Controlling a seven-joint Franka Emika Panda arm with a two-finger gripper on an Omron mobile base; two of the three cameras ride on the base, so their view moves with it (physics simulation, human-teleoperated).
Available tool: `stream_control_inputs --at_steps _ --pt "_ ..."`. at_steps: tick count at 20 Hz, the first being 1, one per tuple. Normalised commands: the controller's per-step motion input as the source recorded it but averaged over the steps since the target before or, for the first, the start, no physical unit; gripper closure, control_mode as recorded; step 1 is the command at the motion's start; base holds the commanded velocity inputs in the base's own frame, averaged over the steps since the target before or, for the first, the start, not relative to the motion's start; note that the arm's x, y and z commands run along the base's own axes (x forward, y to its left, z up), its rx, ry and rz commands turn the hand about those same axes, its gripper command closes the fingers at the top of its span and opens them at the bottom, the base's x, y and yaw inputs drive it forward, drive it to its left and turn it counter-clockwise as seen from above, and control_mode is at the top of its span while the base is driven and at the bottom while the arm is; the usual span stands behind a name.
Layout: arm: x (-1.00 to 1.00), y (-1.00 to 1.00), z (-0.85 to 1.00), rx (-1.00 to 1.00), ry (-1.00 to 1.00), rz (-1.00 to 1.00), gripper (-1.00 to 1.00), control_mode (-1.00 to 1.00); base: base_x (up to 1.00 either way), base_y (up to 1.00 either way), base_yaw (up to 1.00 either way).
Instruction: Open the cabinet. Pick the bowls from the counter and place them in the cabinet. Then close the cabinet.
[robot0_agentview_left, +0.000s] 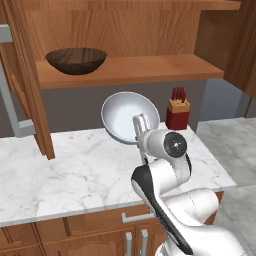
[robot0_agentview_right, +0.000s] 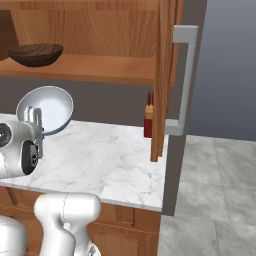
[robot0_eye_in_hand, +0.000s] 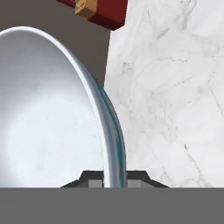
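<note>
The cabinet (robot0_agentview_left: 130, 70) stands open, its doors (robot0_agentview_left: 30, 85) (robot0_agentview_right: 165, 75) swung out to both sides. On its lower shelf the dark brown wooden bowl (robot0_agentview_left: 76, 60) (robot0_agentview_right: 36, 54) rests upright. My gripper (robot0_agentview_left: 141, 131) (robot0_agentview_right: 36, 125) (robot0_eye_in_hand: 114, 181) is shut on the rim of the white bowl (robot0_agentview_left: 127, 116) (robot0_agentview_right: 47, 108) (robot0_eye_in_hand: 48, 118). It holds that bowl tilted on edge in the air above the marble counter (robot0_agentview_left: 75, 175) (robot0_agentview_right: 115, 160), below the shelf. In the hand view the rim runs between my fingertips (robot0_eye_in_hand: 94, 180).
A red knife block (robot0_agentview_left: 177, 114) (robot0_agentview_right: 148, 120) (robot0_eye_in_hand: 100, 11) stands at the back of the counter, right of the held bowl. The open doors' grey bar handles (robot0_agentview_left: 12, 95) (robot0_agentview_right: 184, 80) jut out at both sides. Grey floor (robot0_agentview_right: 215, 190) lies to the right.
</note>
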Motion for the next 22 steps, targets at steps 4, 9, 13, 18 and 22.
stream_control_inputs --at_steps 4,9,13,18,22 --pt "-0.64 -0.59 0.26 0.01 0.0 -0.19 1.0 -1.0 0.0 0.0 0.0" --pt "-0.51 -0.46 0.52 0.0 -0.03 -0.1 1.0 -1.0 0.0 0.0 0.0" --pt "-0.08 -0.42 0.26 0.05 0.0 -0.01 1.0 -1.0 0.0 0.0 0.0" --pt "0.0 -0.24 0.19 0.01 0.01 0.02 1.0 -1.0 0.0 0.0 0.0" --pt "0.02 -0.1 0.26 0.0 -0.1 0.05 1.0 -1.0 0.0 0.0 0.0"
